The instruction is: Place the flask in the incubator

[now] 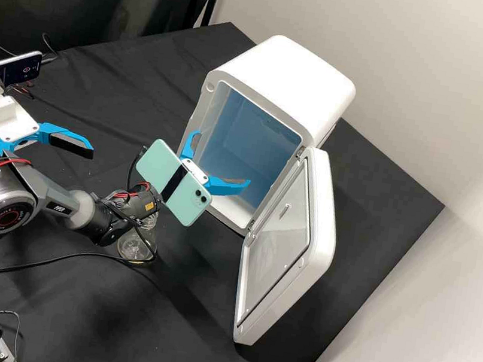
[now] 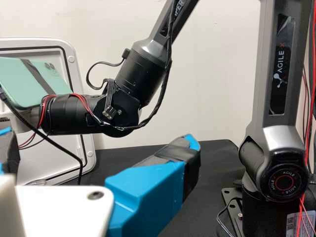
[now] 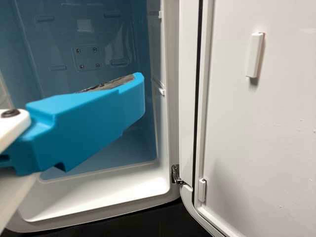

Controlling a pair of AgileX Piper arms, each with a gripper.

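Observation:
The white incubator (image 1: pixel 287 79) stands on the black bench with its door (image 1: pixel 290 243) swung open, showing a blue inside (image 3: pixel 89 44). My right gripper (image 1: pixel 219 162) is at the incubator's opening, open, with nothing between its fingers; one blue finger (image 3: pixel 89 118) shows in front of the chamber. A clear glass flask (image 1: pixel 136 243) stands upright on the bench under the right arm's wrist, outside the incubator. My left gripper (image 1: pixel 47 146) hangs far to the left, open and empty, with one of its fingers (image 2: pixel 163 182) pointing toward the right arm (image 2: pixel 138 74).
A mint-green phone (image 1: pixel 173 182) is mounted on the right wrist. Cables (image 1: pixel 48 261) trail across the bench near the flask. The bench edge (image 1: pixel 356 307) runs close beside the open door. An arm base (image 2: pixel 276 163) stands to the side.

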